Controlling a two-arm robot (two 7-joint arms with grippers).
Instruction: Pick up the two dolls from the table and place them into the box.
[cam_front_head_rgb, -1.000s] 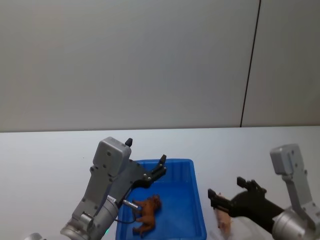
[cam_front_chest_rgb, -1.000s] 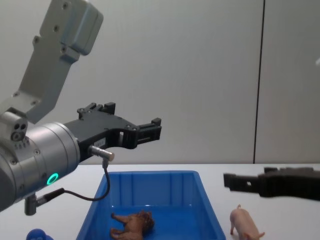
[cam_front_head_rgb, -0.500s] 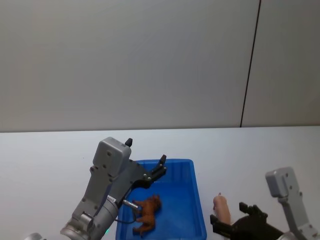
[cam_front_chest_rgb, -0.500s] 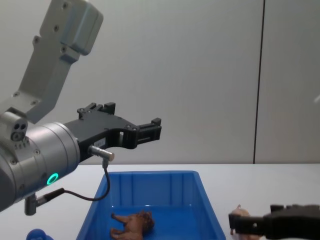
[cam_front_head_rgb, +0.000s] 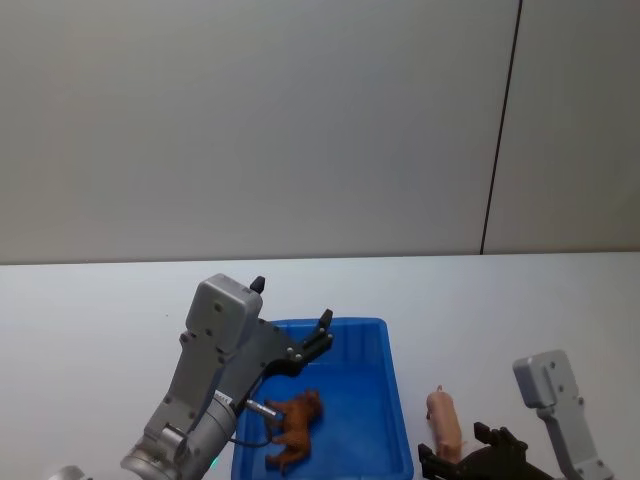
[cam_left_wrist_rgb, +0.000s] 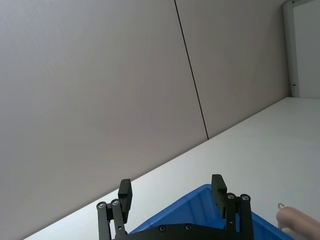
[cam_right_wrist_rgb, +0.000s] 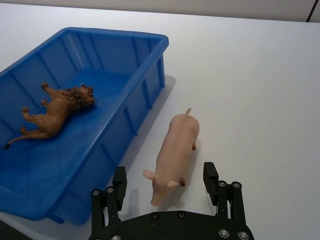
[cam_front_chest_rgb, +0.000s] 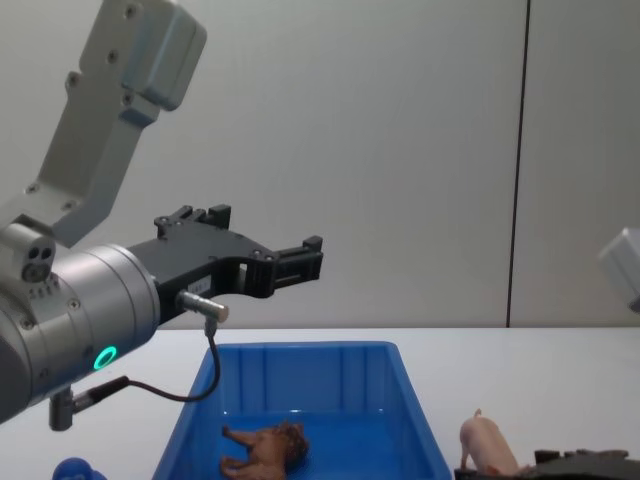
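Lower right of the head view: the right gripper (cam_right_wrist_rgb: 165, 174) has dropped low, fingers open either side of the pig (cam_right_wrist_rgb: 176, 145) standing on the table (cam_right_wrist_rgb: 250, 75) beside the box (cam_right_wrist_rgb: 150, 37); the lion (cam_right_wrist_rgb: 57, 107) already lies inside, under the open left gripper (cam_left_wrist_rgb: 171, 186), so one grasp likely remains

The brown maned lion (cam_right_wrist_rgb: 59, 107) is lying on its side on the floor of the bright blue box (cam_right_wrist_rgb: 148, 89), legs stretched out, its head pointing toward the far wall and its tail trailing toward the near end. The pale pink pig (cam_right_wrist_rgb: 176, 147) is standing upright on its feet on the white table (cam_right_wrist_rgb: 260, 90), just beside the box's right wall but apart from it, curled tail pointing away from the robot and snout toward it. The box is sitting flat on the table, open side up, its sloped walls ribbed inside.
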